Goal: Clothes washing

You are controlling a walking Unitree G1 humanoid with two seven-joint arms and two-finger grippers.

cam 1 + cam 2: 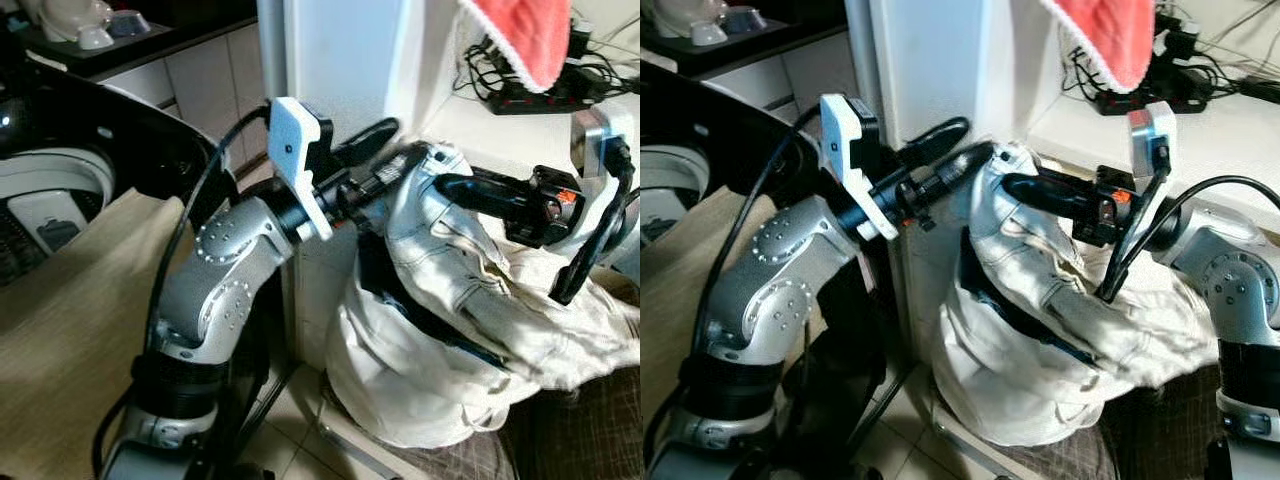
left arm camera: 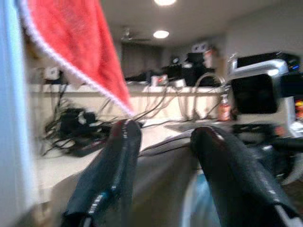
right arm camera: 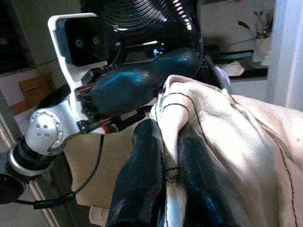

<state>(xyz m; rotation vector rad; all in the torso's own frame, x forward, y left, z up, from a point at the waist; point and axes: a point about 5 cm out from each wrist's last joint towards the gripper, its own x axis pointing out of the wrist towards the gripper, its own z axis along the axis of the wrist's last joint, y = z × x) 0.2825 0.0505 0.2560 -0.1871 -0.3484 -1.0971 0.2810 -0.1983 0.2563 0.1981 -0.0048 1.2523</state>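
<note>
1. Low centre-right of the head views: bulky cream-white cotton garment with dark stitching (image 1: 450, 330), heaped on a dark checked surface (image 1: 590, 430).
2. Mid-frame right: right gripper (image 1: 1025, 190), black fingers pinching a fold at the garment's top.
3. Mid-frame centre: left gripper (image 1: 385, 150), fingers open and empty, just short of the same bunched top.
4. Left edge: washing machine's round opening (image 1: 40, 200).
5. Top right, farthest: hanging red towel with white trim (image 1: 525, 35).

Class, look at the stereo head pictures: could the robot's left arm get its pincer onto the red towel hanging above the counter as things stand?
Probably yes. The left pincer is open beside the top of the white garment, which only the right pincer grips. The red towel hangs higher and further right, nothing blocking it; the left has nothing to release first.
</note>
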